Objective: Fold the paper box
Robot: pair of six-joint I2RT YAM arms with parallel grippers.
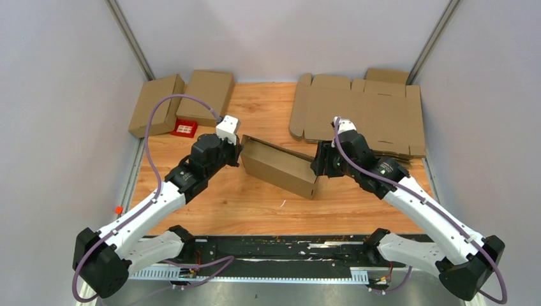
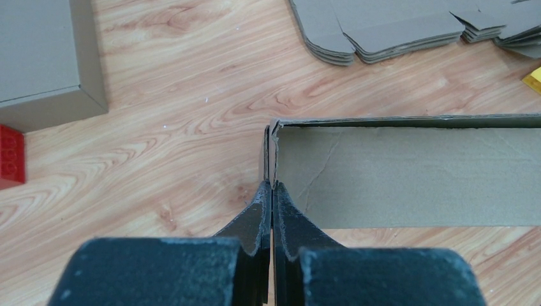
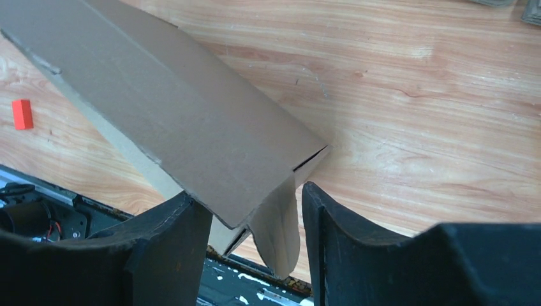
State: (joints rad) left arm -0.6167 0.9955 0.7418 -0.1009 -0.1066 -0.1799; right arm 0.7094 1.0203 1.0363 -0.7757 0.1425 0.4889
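Top external view: the paper box (image 1: pixel 281 167) is held partly formed above the centre of the wooden table (image 1: pixel 255 207), set on a diagonal with its open side up. The left gripper (image 1: pixel 240 153) meets the box's left end and the right gripper (image 1: pixel 315 167) meets its right end. A stack of flat cardboard blanks (image 1: pixel 360 115) lies at the far right of the table. Two folded boxes (image 1: pixel 182 101) sit at the far left, with a red block (image 1: pixel 185 129) just in front of them. Left wrist view: the left gripper (image 2: pixel 272 189) has its fingers pressed together on the thin end wall at the corner of the paper box (image 2: pixel 408 172), pinching the cardboard between them. The box's long wall runs off to the right. One folded box and the red block (image 2: pixel 9 156) show at the left edge, and the blanks (image 2: pixel 383 32) lie beyond, well apart from the box. Right wrist view: the right gripper (image 3: pixel 252 194) has its fingers spread. The lower corner of the paper box (image 3: pixel 172 108) sits between them, resting against the left finger (image 3: pixel 172 242), and a loose flap (image 3: pixel 277 229) hangs down in the gap, apart from the right finger. A small red piece (image 3: pixel 22 113) lies on the table at the left edge.
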